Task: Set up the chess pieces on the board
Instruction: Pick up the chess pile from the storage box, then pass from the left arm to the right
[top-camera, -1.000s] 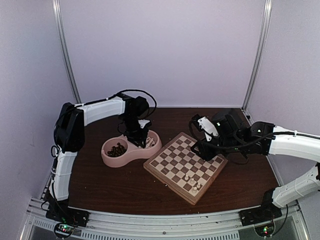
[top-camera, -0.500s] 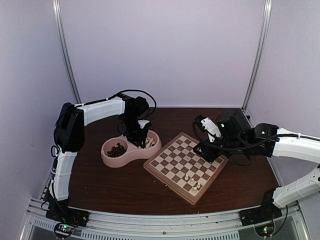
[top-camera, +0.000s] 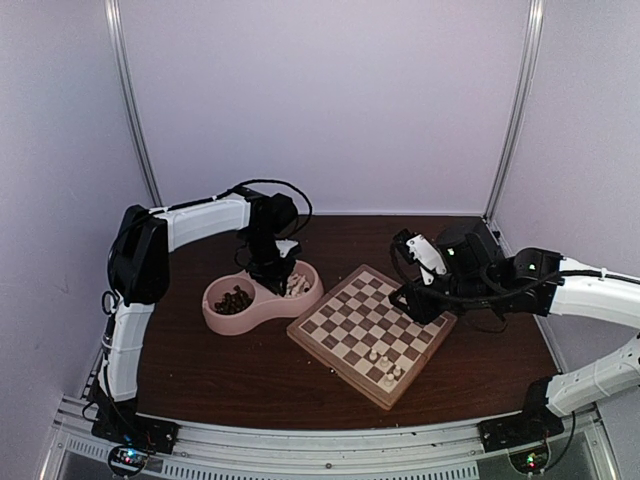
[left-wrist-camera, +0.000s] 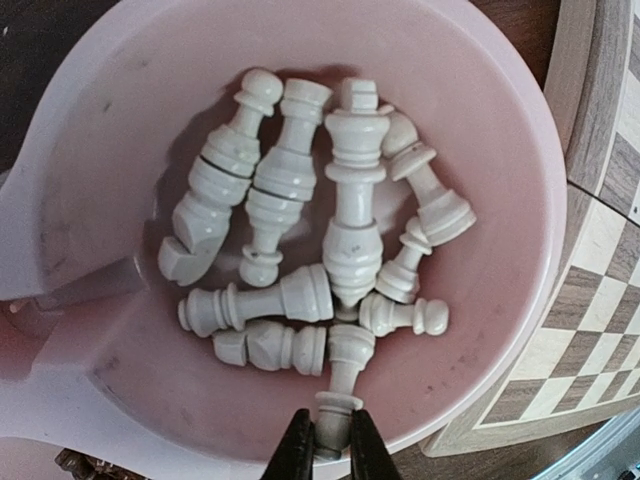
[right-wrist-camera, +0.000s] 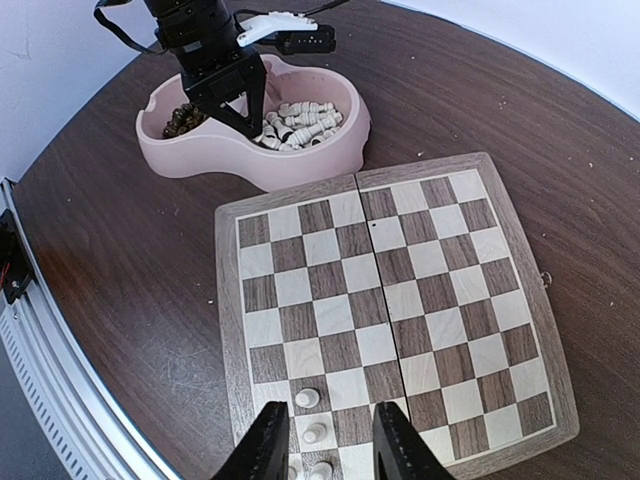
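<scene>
Several cream-white chess pieces (left-wrist-camera: 350, 230) lie heaped in the right bowl of a pink dish (left-wrist-camera: 520, 110). My left gripper (left-wrist-camera: 330, 450) reaches down into that bowl (top-camera: 298, 285) and is shut on the narrow end of one lying white piece (left-wrist-camera: 345, 375). The board (top-camera: 345, 310) lies to the right of the dish. Four white pieces (right-wrist-camera: 307, 398) stand near its front corner (top-camera: 385, 370). My right gripper (right-wrist-camera: 322, 445) hovers open above the board's (right-wrist-camera: 400, 290) right side, nothing between its fingers; in the top view it (top-camera: 405, 300) hangs over the far right squares.
The dish's left bowl holds dark brown pieces (top-camera: 235, 298), also seen in the right wrist view as a dark heap (right-wrist-camera: 180, 118). The board's corner (left-wrist-camera: 600, 250) sits close against the dish. Brown tabletop (top-camera: 230, 370) surrounds both; enclosure walls stand behind.
My left gripper's jaws have closed onto a white piece in the bowl. The right arm has drifted slightly right, away from the board's middle.
</scene>
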